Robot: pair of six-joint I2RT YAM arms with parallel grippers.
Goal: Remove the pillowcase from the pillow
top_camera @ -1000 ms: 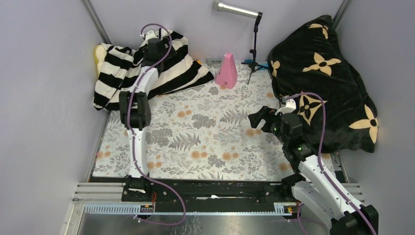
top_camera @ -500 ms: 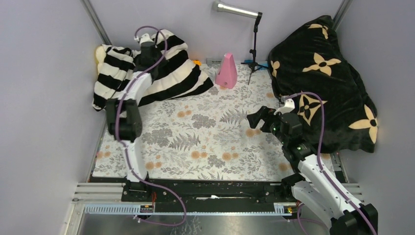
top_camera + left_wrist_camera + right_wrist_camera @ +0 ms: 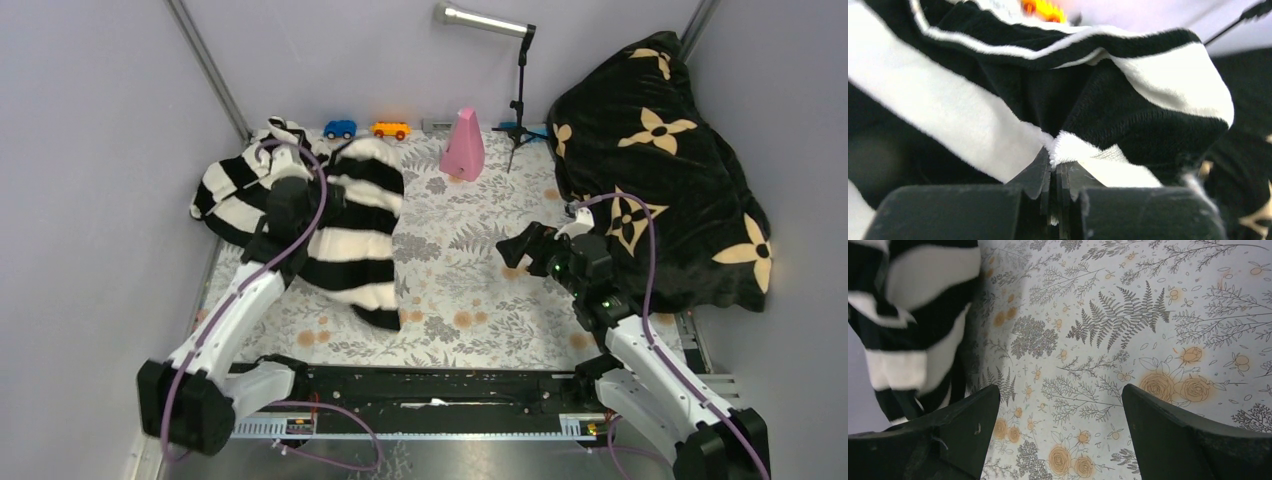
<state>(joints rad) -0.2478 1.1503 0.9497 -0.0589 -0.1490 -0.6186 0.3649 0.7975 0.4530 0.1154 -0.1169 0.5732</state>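
Note:
The black and cream striped pillowcase [image 3: 345,225] lies bunched on the left half of the table, one end trailing toward the front. My left gripper [image 3: 288,196] holds it up over the table, shut on a fold of the fabric. In the left wrist view the jaws [image 3: 1058,167] pinch a white edge of the pillowcase [image 3: 973,115]. The pillow is hidden; no cream quilting shows. My right gripper [image 3: 520,245] hovers open over the floral cloth right of centre, with nothing between its fingers [image 3: 1060,395]. The pillowcase [image 3: 918,315] shows at the left edge of the right wrist view.
A black plush blanket with tan flowers [image 3: 660,150] fills the back right. At the back stand a pink cone-shaped object [image 3: 463,145], a small black stand with a silver tube [image 3: 520,95], a blue toy car [image 3: 340,129] and an orange one [image 3: 390,130]. Floral cloth [image 3: 470,300] covers the table.
My left gripper shut on the pillowcase and dragged it from the back left corner toward the front. The two toy cars came into view. The right arm barely moved.

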